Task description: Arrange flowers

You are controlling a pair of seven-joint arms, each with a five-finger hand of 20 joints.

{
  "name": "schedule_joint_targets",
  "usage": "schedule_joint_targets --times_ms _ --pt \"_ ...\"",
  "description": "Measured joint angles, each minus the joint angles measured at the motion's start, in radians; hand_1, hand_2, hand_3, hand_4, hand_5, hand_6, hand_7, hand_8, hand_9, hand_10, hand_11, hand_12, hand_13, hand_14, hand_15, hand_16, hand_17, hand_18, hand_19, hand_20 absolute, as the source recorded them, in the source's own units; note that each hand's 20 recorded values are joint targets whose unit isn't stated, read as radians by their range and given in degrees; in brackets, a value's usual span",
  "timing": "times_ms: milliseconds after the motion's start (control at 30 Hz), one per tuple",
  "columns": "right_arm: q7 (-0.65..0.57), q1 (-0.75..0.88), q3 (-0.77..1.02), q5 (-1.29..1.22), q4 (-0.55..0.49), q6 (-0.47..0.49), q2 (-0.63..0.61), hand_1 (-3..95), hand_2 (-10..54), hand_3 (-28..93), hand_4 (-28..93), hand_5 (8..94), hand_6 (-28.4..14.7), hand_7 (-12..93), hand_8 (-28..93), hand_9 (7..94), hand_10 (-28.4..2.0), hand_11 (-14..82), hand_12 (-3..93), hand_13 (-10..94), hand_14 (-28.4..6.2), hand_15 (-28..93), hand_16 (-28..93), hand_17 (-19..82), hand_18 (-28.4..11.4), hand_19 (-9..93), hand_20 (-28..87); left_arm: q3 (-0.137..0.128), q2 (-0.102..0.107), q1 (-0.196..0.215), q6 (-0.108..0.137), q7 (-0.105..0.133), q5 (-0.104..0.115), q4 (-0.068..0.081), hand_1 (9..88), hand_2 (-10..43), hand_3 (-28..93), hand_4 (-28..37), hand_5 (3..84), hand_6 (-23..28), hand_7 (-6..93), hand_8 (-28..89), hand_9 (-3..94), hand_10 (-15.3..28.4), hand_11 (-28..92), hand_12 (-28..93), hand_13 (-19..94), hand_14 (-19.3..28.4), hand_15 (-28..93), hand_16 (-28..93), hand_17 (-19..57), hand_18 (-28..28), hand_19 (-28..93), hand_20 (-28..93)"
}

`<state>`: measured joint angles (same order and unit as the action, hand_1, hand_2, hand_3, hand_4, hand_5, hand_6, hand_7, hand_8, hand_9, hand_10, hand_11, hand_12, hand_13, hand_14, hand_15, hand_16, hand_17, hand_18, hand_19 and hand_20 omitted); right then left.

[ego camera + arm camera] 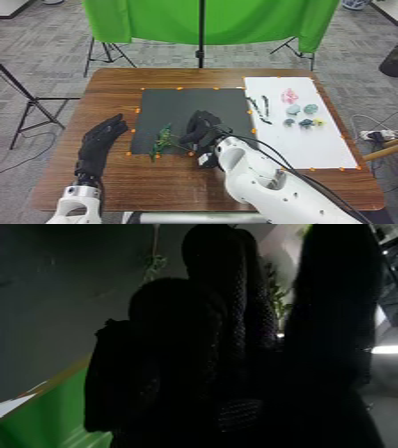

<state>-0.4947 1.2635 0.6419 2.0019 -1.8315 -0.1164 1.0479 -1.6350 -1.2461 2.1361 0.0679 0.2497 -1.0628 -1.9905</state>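
Nearest in the head view, both white arms enter from the bottom edge. The left hand (102,137) is over the brown wooden table (67,185), to the left of the black sheet (178,112), its fingers straight, laid close together and pointing forward. The right hand (205,125) is above the black sheet, well apart from the left; I can't tell whether it is spread, pressed together or pinching something.

Between the hands, on the near part of the black sheet, is a leafy green sprig (163,139), narrow and roughly upright in the view, with thin bits trailing toward the right hand. The right wrist view adds a closer look past the dark glove: a slender stem with small green leaves (155,266) and, across the glove, more foliage (280,299), probably greenery of the same kind, though the picture is dim there.

Farther right, the white sheet (311,150) bears the blooms: two pale blue-green flowers (310,108), a darker bluish one (306,123), another small one beside it, a yellow one (319,121), and, farther off, a pink flower (290,96). Thin dark sprigs (266,107) lie along its left side. Beyond the table hangs a bright green cloth (160,22).
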Motion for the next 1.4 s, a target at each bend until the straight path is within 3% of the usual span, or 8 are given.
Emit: schedule_joint_targets --times_ms 100,267,433,533,833,1133,1400 --pt "-0.002 0.023 0.032 0.018 -0.024 -0.005 -0.004 32.8 -7.2 63 -14 77.6 -1.4 20 -8 87.8 -12.3 32.4 25.6 91 -4.0 54 33 63 -12.8 93 50 0.0 -0.001 0.0 -0.002 0.0 -0.001 0.0 28.4 -6.9 65 -17.4 47.4 2.8 13.0 -4 43.1 12.0 15 15 32 16.4 23 5 3.6 14.6 8 24" --pt "-0.025 0.096 0.11 0.034 -0.137 0.019 -0.043 30.5 0.8 61 -13 78.6 -2.3 18 -8 88.5 -12.9 32.7 26.0 91 -4.6 54 33 63 -13.4 93 51 0.0 -0.001 0.001 -0.002 0.0 -0.001 0.0 28.4 -6.8 65 -17.4 47.4 2.9 12.8 -4 43.1 12.1 15 15 32 16.4 23 5 3.7 14.6 8 24" --pt "-0.03 0.126 0.146 -0.059 -0.19 0.172 -0.093 30.7 4.7 61 -12 74.0 -1.5 14 -8 88.2 -13.2 32.7 26.5 91 -5.1 54 33 62 -14.3 93 52 -0.001 -0.002 0.002 -0.002 0.0 -0.001 -0.001 28.4 -6.7 65 -17.4 47.4 2.9 12.8 -4 43.1 12.1 15 15 32 16.3 23 5 3.7 14.6 8 24" --pt "-0.006 0.13 0.147 -0.138 -0.191 0.244 -0.105 29.3 6.0 63 -11 70.2 -1.2 13 -8 88.4 -13.2 34.0 27.2 91 -5.2 55 34 62 -14.6 93 52 -0.001 -0.002 0.002 -0.002 -0.001 -0.002 -0.001 28.4 -6.7 66 -17.4 47.4 2.9 12.9 -4 43.1 12.1 15 15 32 16.4 23 5 3.7 14.6 8 24" --pt "0.04 0.04 0.011 -0.052 -0.19 0.272 -0.089 25.5 10.9 63 -11 64.6 -1.7 10 -8 90.5 -12.6 39.5 27.6 92 -5.0 61 33 66 -15.9 93 61 0.002 -0.002 0.001 -0.002 -0.002 -0.003 0.0 28.3 -6.7 66 -17.4 47.4 2.9 12.8 -4 43.1 12.2 15 15 32 16.4 23 5 3.6 14.6 8 24" --pt "0.022 -0.132 -0.109 0.015 -0.169 0.521 -0.064 24.8 13.9 61 -12 59.5 -0.7 9 -8 91.7 -12.2 42.4 27.7 93 -4.2 64 33 68 -16.4 93 66 0.002 -0.002 0.001 -0.002 -0.003 -0.003 0.0 28.3 -6.6 66 -17.5 47.4 2.9 12.7 -4 43.1 12.2 14 15 32 16.4 23 5 3.6 14.6 8 24" --pt "0.013 -0.193 -0.141 0.012 -0.1 0.525 -0.013 24.1 14.1 61 -11 58.3 -0.4 9 -8 91.6 -12.2 42.8 27.8 93 -4.0 65 33 68 -16.3 93 66 0.002 -0.001 0.001 -0.002 -0.004 -0.003 -0.001 28.3 -6.6 66 -17.4 47.5 2.9 12.8 -4 43.1 12.1 14 15 32 16.3 23 5 3.6 14.6 8 24"
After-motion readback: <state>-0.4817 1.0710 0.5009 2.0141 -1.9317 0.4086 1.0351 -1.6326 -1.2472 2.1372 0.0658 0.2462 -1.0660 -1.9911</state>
